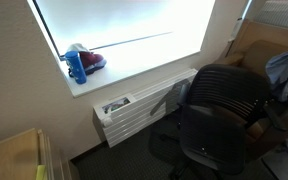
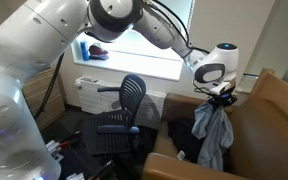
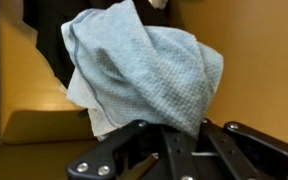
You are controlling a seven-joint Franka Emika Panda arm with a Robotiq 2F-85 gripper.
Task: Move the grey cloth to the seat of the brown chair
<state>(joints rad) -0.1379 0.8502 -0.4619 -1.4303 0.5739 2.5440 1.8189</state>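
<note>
The gripper (image 2: 222, 97) is seen closed on the grey cloth (image 2: 214, 132), a bunched upper fold of which is pinched between the fingers. The cloth is held in the air and hangs down in a long crumpled drape below the gripper. It is positioned over the brown chair (image 2: 269, 120), in front of the padded backrest and above the seat. Whether its lower end touches the seat cannot be told. In the wrist view the cloth (image 3: 144, 70) fills about a third of the picture, its waffle weave is visible, and the brown upholstery (image 3: 29, 100) is seen behind it on the left.

In an exterior view the cloth (image 1: 282, 68) is shown at the right edge, beside the brown chair (image 1: 249, 50). A black mesh office chair (image 2: 124, 108) is placed to the left of the brown chair, near the white wall radiator (image 1: 134, 108) under the bright window (image 1: 124, 30). On the windowsill (image 1: 134, 75), at its left end, a blue bottle (image 1: 76, 66) is set just beside a red object (image 1: 92, 60).
</note>
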